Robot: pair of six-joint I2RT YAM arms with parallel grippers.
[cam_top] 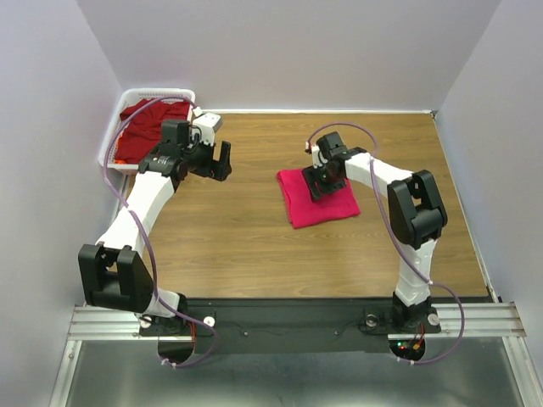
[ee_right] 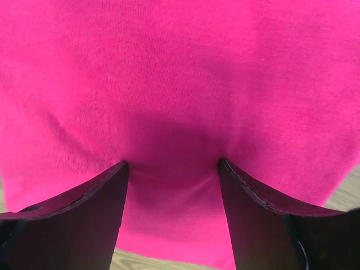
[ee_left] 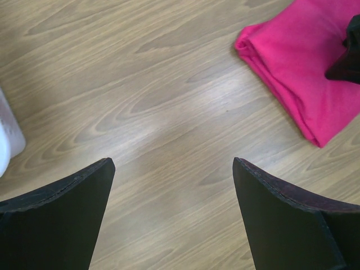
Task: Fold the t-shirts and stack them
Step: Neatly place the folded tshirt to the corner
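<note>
A bright pink t-shirt (cam_top: 299,208) lies folded into a small rectangle on the wooden table (cam_top: 246,229), right of centre. It also shows in the left wrist view (ee_left: 298,73) and fills the right wrist view (ee_right: 180,73). My right gripper (cam_top: 326,183) is open, its fingertips pressing down onto the top of the folded shirt (ee_right: 172,164). A darker red t-shirt (cam_top: 148,127) lies crumpled in the white basket at the far left. My left gripper (cam_top: 222,161) is open and empty above bare table (ee_left: 171,163), between the basket and the pink shirt.
The white mesh basket (cam_top: 116,127) stands at the table's far left corner; its edge shows in the left wrist view (ee_left: 8,135). Grey walls close in the table on three sides.
</note>
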